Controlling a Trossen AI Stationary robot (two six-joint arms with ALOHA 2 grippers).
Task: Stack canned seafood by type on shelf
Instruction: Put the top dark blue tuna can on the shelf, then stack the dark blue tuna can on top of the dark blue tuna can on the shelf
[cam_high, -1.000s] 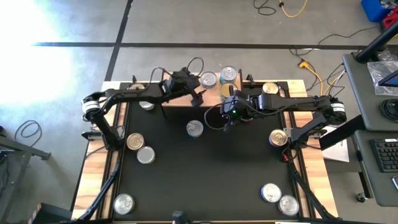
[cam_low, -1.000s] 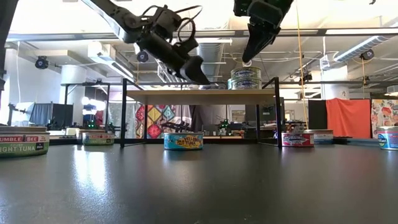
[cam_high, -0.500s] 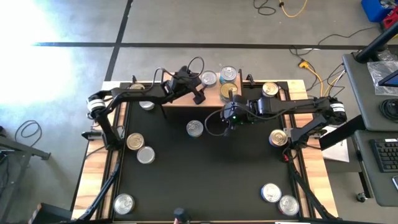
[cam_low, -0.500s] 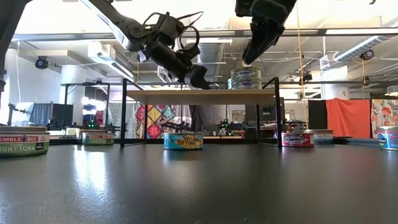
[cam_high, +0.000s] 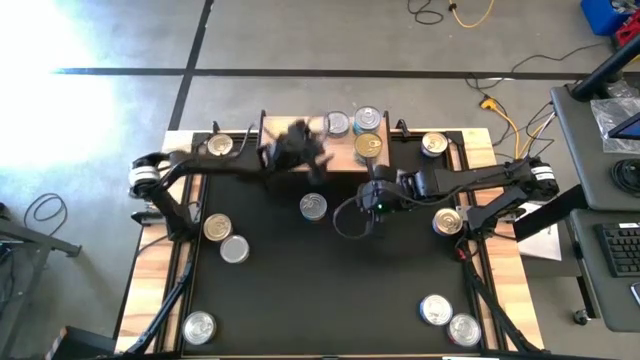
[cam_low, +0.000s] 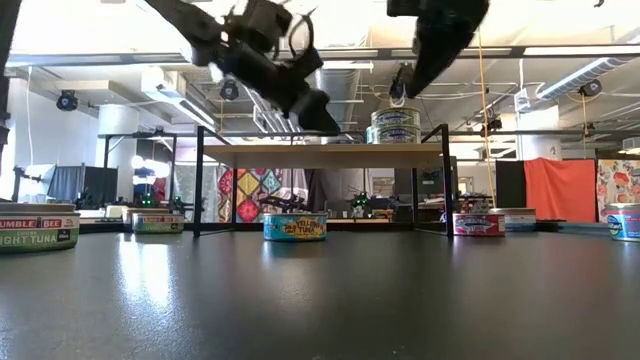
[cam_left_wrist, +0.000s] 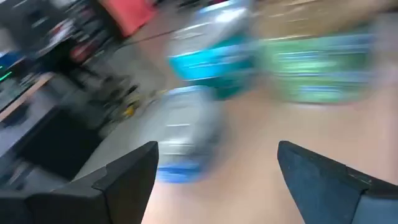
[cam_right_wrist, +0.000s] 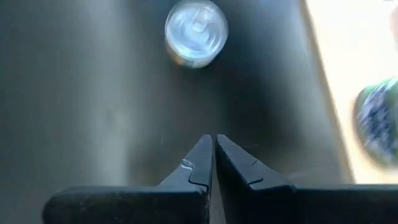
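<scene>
1. Scanning the high view from the left, we see loose cans on the black table: a silver can at lower left, a gold-lidded can touching a silver one at mid left, and a gold can at the upper left edge.
2. We see the left gripper, blurred, over the left part of the shelf at top centre; the left wrist view shows its fingers spread apart with nothing between them.
3. We see a lone silver can on the table just below the shelf.
4. We see the shelf holding cans on its right part: a silver can, a stacked pair, and a gold-lidded can.
5. We see the right gripper just below the shelf, right of the lone can; its tips are pressed together, empty.
6. We see a gold can at upper right, another at mid right, and two silver cans at lower right.
</scene>
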